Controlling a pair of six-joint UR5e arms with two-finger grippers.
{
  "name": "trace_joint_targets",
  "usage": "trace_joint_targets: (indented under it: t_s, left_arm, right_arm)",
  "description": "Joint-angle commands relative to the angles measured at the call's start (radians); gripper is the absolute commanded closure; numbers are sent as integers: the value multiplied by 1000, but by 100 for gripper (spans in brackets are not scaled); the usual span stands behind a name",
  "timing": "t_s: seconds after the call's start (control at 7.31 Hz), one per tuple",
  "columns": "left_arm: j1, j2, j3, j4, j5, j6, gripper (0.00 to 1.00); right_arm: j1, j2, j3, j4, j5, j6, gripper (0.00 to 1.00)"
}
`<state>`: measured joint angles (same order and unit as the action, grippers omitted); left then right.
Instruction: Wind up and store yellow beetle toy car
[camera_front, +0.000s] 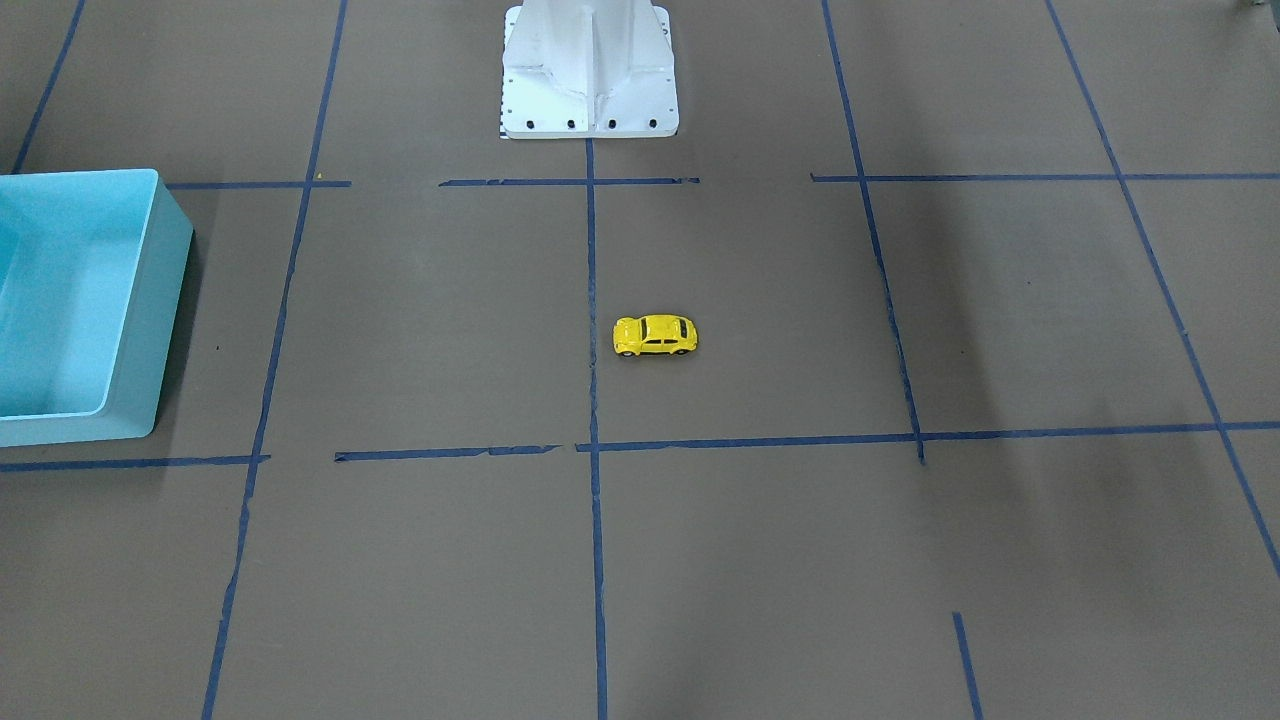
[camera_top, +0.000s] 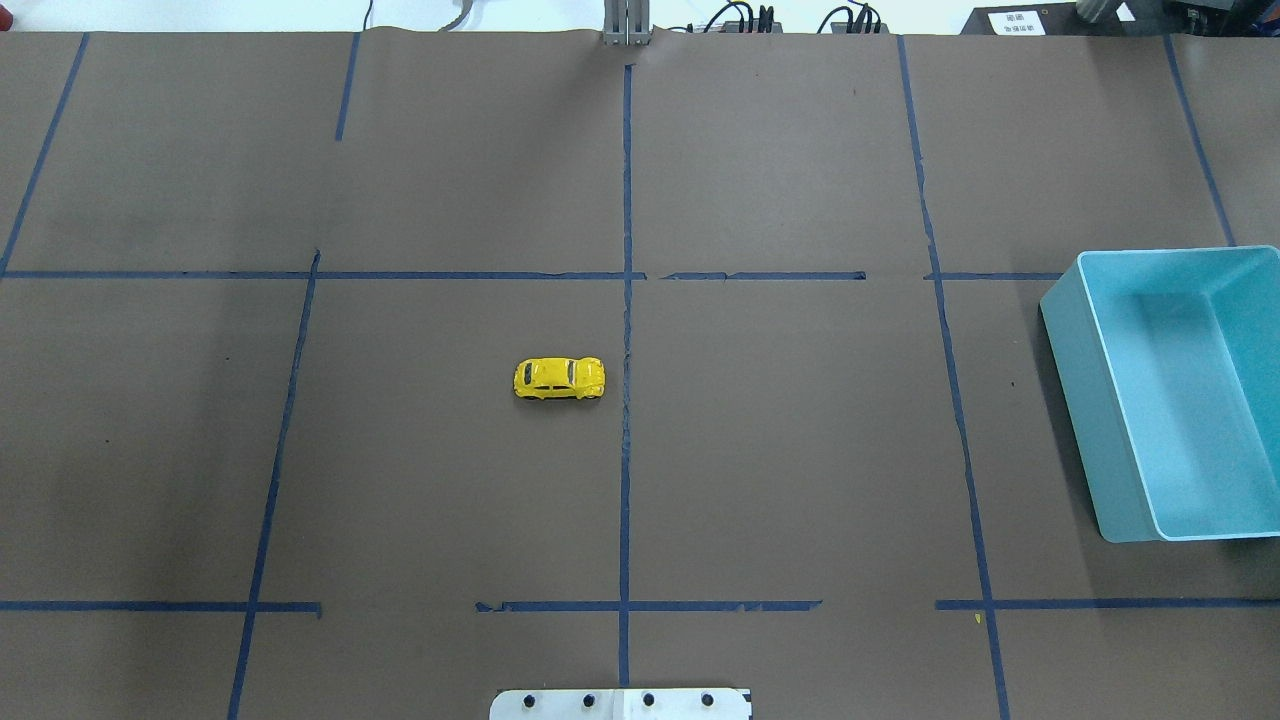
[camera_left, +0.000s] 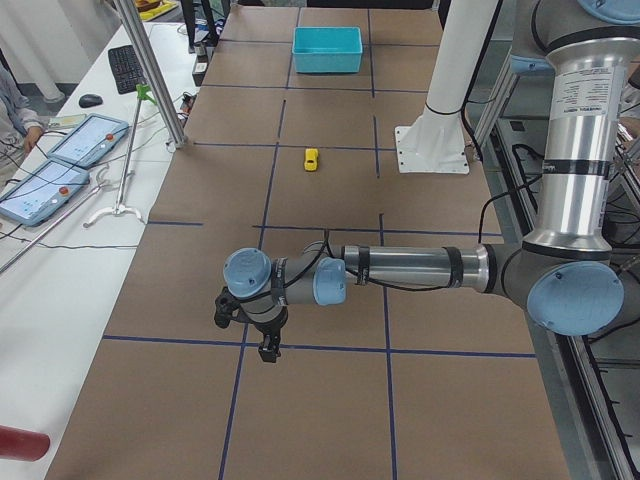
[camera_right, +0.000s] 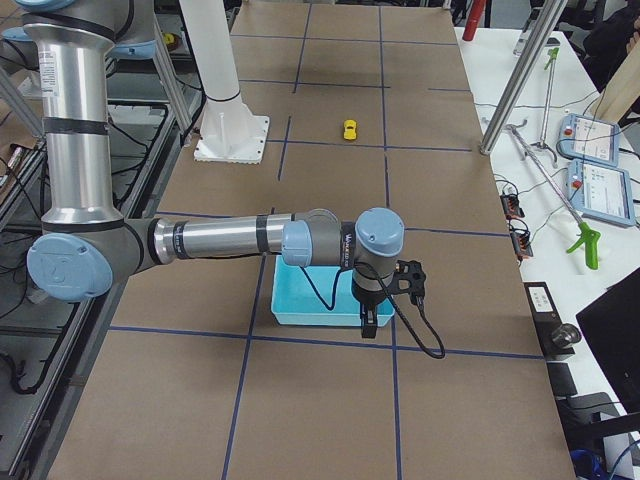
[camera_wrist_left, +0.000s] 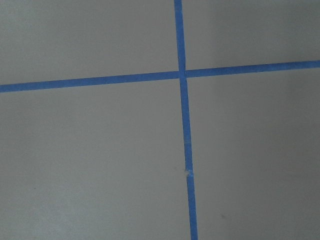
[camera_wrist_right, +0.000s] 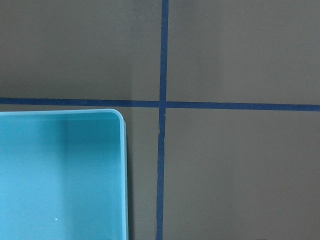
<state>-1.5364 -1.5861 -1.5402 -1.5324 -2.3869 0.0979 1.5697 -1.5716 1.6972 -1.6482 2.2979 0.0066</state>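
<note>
The yellow beetle toy car (camera_front: 655, 336) stands on its wheels near the middle of the brown table, just beside the centre tape line (camera_top: 560, 379). It also shows far off in both side views (camera_left: 311, 159) (camera_right: 349, 129). My left gripper (camera_left: 268, 345) hangs over bare table at the left end, far from the car. My right gripper (camera_right: 370, 318) hangs by the near edge of the light blue bin (camera_right: 300, 310). Both grippers show only in the side views, so I cannot tell whether they are open or shut.
The light blue bin (camera_top: 1085, 400) is empty and sits at the table's right end (camera_front: 150, 300); its corner shows in the right wrist view (camera_wrist_right: 122, 150). The white robot base (camera_front: 590, 70) stands at the near middle edge. Blue tape lines grid the table.
</note>
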Motion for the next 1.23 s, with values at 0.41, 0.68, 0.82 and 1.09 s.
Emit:
trace_joint_targets:
  t_s: [0.41, 0.68, 0.82, 1.09]
  left_arm:
    - [-7, -11, -14, -2, 0, 0, 0]
    - [-7, -12, -26, -2, 0, 0, 0]
    - [1, -21, -23, 0, 9, -4, 0]
    - [-1, -43, -47, -6, 15, -17, 0]
  right_arm:
    - [4, 5, 12, 1, 3, -2, 0]
    - [4, 5, 10, 1, 3, -3, 0]
    - [6, 5, 12, 1, 3, -4, 0]
    - [6, 4, 10, 1, 5, -3, 0]
